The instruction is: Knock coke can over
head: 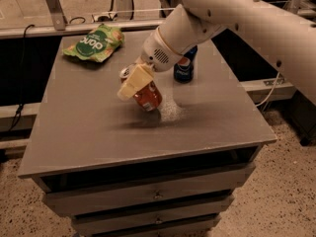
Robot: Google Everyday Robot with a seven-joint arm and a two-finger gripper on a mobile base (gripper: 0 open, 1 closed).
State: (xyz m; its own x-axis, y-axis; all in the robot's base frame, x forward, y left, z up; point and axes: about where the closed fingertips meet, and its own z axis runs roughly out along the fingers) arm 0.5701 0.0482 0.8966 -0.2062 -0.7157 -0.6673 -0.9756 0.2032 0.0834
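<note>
1. Arm (247,19): big white robot arm, comes in from upper right, reaches down-left over the middle of the surface (84,122).
2. Tool (132,83): cream-coloured, at the end of the white wrist, low over surface centre. It lies right against the upper side of the coke can (148,97), pointing down-left.
3. Tool state: can't tell. One cream piece shows across the can; the rest is hidden, so no call on wide vs narrow.
4. Coke can: red-orange, near centre of surface, tilted hard. Silver top faces up and to the left-rear, just behind the tool; bottom end is down toward front-right. Bottom edge looks to be at or just above the surface, can't tell if touching. Not flat on its side, not upright.
5. Pepsi can (185,69): dark blue, upright, behind and right of the coke can, near but apart. Its top is partly hidden by the wrist.
6. Chip bag (95,43): green w/ white lettering, lying flat at rear-left corner, well apart from both cans.
7. Surface: grey, matte, square top of a cabinet; a pale scuffed patch just right of the coke can.
8. Drawers (155,195): stacked below the top, front side, closed.
9. Floor (291,181): speckled, around the cabinet.
</note>
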